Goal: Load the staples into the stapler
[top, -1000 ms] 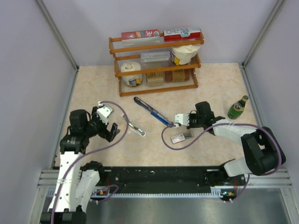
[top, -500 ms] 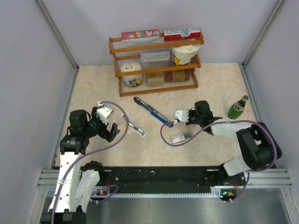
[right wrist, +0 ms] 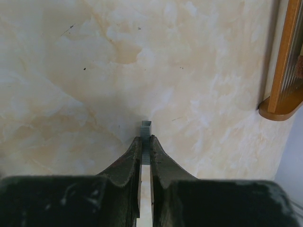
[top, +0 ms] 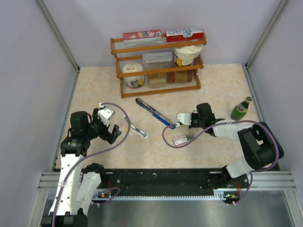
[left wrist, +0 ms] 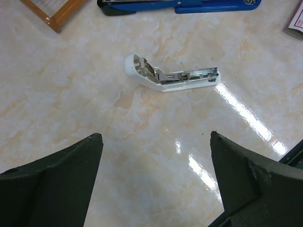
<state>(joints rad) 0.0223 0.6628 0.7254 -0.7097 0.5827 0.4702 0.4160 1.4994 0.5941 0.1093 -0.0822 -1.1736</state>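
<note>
My right gripper point(right wrist: 146, 140) is shut on a thin grey staple strip point(right wrist: 145, 128) that sticks out past the fingertips, above bare table. In the top view my right gripper point(top: 179, 122) sits by the near end of the long blue stapler point(top: 153, 112). The red-and-white staple box point(top: 181, 140) lies just in front of it. The small white stapler point(left wrist: 170, 78) lies opened with its metal channel showing, ahead of my open, empty left gripper point(left wrist: 155, 136). In the top view the white stapler point(top: 138, 131) lies right of my left gripper point(top: 107, 126).
A wooden rack point(top: 158, 64) with boxes, rolls and jars stands at the back; its foot shows in the right wrist view point(right wrist: 283, 71). A green bottle point(top: 241, 109) stands at the right. Purple cables point(top: 124, 118) loop over the table by each arm.
My right gripper has shifted slightly left and away with the staple strip still in it. The left arm and both staplers have not moved.
</note>
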